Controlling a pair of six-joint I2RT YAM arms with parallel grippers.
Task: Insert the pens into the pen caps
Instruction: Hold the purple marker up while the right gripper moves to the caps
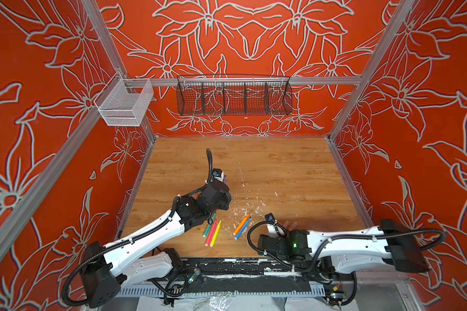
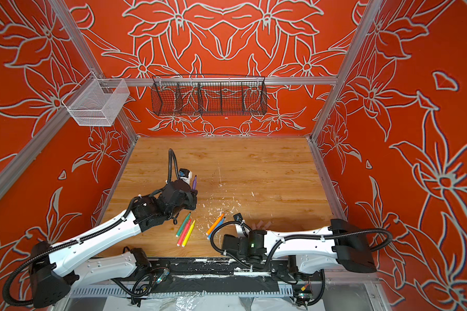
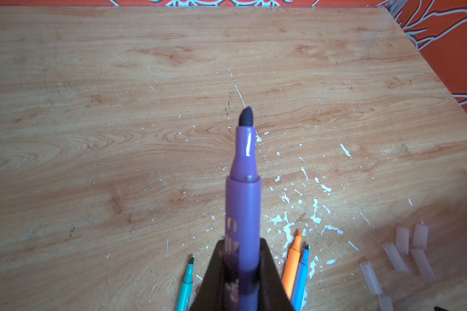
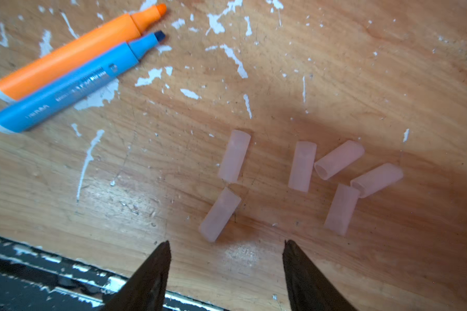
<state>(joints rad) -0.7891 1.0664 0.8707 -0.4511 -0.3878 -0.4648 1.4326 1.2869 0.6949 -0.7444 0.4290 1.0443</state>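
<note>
Straddling the nearest cap (image 4: 220,214) squarely suits the right end effector (image 4: 227,242), open and empty. The left end effector (image 3: 241,243) clamps the purple pen (image 3: 243,204).

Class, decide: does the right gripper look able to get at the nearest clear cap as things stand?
Probably yes: the right gripper is open, the nearest cap lies just ahead, nothing between them.

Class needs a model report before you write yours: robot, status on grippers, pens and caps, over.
Left gripper shut on purple pen, tip uncapped. Right gripper open, pointing at six clear caps. Caps crowded, some touching.
</note>
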